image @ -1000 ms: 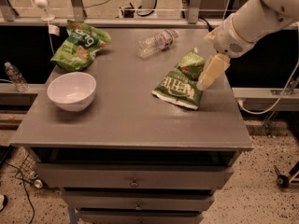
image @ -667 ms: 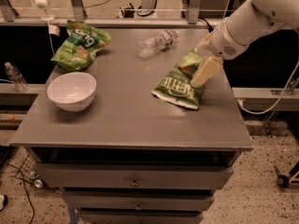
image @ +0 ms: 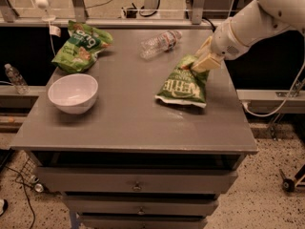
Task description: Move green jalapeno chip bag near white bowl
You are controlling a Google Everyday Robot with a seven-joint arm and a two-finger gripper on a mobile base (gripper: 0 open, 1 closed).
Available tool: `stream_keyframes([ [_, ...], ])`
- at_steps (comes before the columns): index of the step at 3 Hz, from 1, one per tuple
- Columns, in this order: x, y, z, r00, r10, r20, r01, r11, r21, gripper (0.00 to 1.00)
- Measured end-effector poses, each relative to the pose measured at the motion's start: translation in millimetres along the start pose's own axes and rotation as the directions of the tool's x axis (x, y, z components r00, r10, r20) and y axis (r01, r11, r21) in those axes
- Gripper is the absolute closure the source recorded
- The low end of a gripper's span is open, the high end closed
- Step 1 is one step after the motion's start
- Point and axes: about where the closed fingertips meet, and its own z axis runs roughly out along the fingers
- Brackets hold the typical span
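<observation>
Chip bag (image: 183, 85) lies on the right half of the grey table (image: 128, 123), its white KETTLE lettering upside down toward the camera and its white bottom edge nearest the front. Its top end rises toward the back right, and there the gripper (image: 202, 63) meets it: the cream-coloured end of the white arm (image: 257, 18), which reaches in from the upper right, touches the bag's raised top corner. Whether the gripper is clamped on that corner or only resting against it cannot be told from this angle. The bowl (image: 72, 93) stands upright on the left side of the table, well apart from the chip bag, with bare tabletop between them. Behind the bowl, at the back left corner, lies a second bag (image: 81, 46), green with rounded white letters and a pale panel. A clear plastic bottle (image: 159, 42) lies on its side near the back edge, between the second bag and the gripper, just behind the chip bag's top. The table has drawers (image: 137, 182) under its front edge, each with a small knob. Off the table on the left, a small bottle (image: 16, 78) stands on a low ledge.
</observation>
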Motion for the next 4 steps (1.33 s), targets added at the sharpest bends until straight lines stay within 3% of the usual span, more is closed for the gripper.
stream_keyframes([
  [1,-13,-3,-8,0.994,-0.029,0.109,0.031,0.9993,-0.019,0.88],
  [2,-19,-4,-10,0.992,-0.034,0.125,0.036,0.9992,-0.016,1.00],
  [3,-20,-4,-6,0.990,-0.028,0.135,0.033,0.9990,-0.030,1.00],
  [4,-66,10,2,0.973,-0.118,0.199,0.140,0.9852,-0.099,1.00],
])
